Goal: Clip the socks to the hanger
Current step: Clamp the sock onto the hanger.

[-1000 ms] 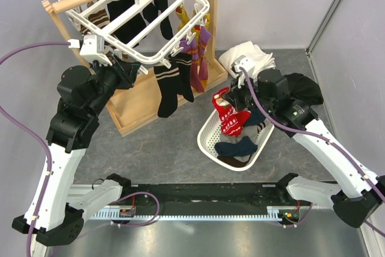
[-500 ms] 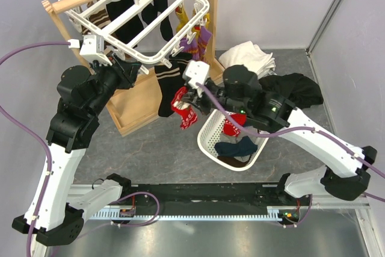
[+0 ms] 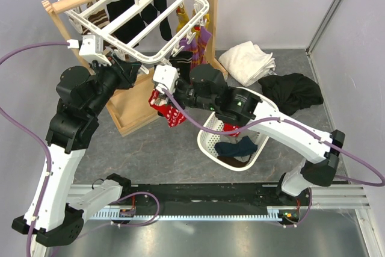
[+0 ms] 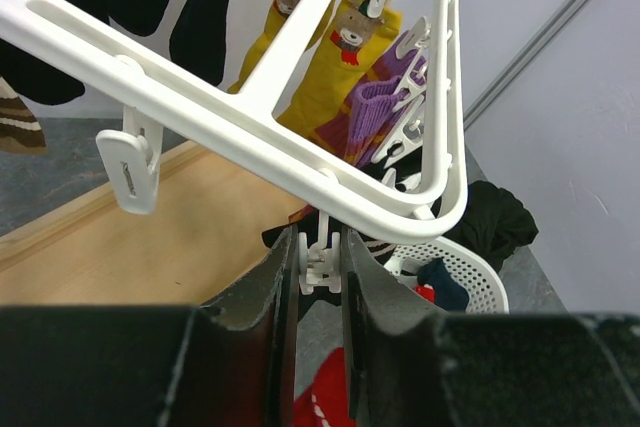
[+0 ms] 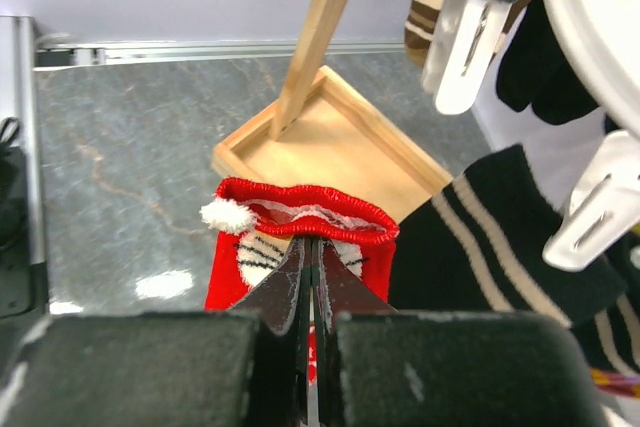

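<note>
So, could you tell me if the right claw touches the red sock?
Touching. The right wrist view shows the right claw shut on the cuff of the red sock.

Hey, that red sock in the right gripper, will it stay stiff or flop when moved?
Probably floppy: the red sock hangs limp below the right gripper. Likely light, since a pinch at its cuff alone carries it. Its loose toe may swing.

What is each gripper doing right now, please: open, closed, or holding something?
Left gripper: closed on a hanger clip.
Right gripper: closed on the red sock.
</note>
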You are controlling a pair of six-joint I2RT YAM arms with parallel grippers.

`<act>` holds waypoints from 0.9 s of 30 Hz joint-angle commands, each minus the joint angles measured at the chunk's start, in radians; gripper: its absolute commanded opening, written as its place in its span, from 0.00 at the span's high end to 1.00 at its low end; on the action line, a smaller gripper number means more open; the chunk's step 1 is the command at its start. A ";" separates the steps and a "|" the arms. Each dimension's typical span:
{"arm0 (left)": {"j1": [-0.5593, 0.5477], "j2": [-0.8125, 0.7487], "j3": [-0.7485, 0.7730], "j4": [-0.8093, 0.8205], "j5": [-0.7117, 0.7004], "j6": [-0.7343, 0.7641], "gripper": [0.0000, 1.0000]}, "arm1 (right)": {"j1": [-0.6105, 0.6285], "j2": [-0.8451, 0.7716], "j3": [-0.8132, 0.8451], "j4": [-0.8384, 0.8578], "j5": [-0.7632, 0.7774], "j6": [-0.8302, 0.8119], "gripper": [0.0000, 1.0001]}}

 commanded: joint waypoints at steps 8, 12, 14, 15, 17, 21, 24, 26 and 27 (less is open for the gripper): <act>0.003 -0.025 -0.006 0.006 0.061 -0.018 0.98 | 0.001 0.115 0.140 0.109 0.081 -0.074 1.00; 0.001 -0.031 -0.012 0.007 0.067 -0.007 0.98 | -0.014 0.138 0.155 0.120 0.085 -0.064 1.00; 0.003 -0.036 -0.015 0.009 0.065 -0.006 0.98 | -0.020 0.143 0.163 0.127 0.085 -0.062 1.00; 0.001 -0.036 -0.018 0.006 0.065 -0.003 0.98 | -0.022 0.146 0.166 0.126 0.084 -0.061 1.00; 0.001 -0.039 -0.020 0.006 0.065 0.001 0.98 | -0.026 0.149 0.177 0.129 0.085 -0.061 1.00; 0.001 -0.039 -0.027 0.007 0.062 0.007 0.98 | -0.036 0.154 0.194 0.133 0.081 -0.061 1.00; 0.001 -0.039 -0.030 0.007 0.058 0.011 0.98 | -0.036 0.151 0.200 0.135 0.073 -0.061 1.00; 0.003 -0.039 -0.032 0.006 0.050 0.014 0.98 | -0.036 0.148 0.203 0.137 0.068 -0.061 1.00; 0.001 -0.039 -0.032 0.004 0.044 0.019 0.98 | -0.036 0.146 0.202 0.137 0.064 -0.061 1.00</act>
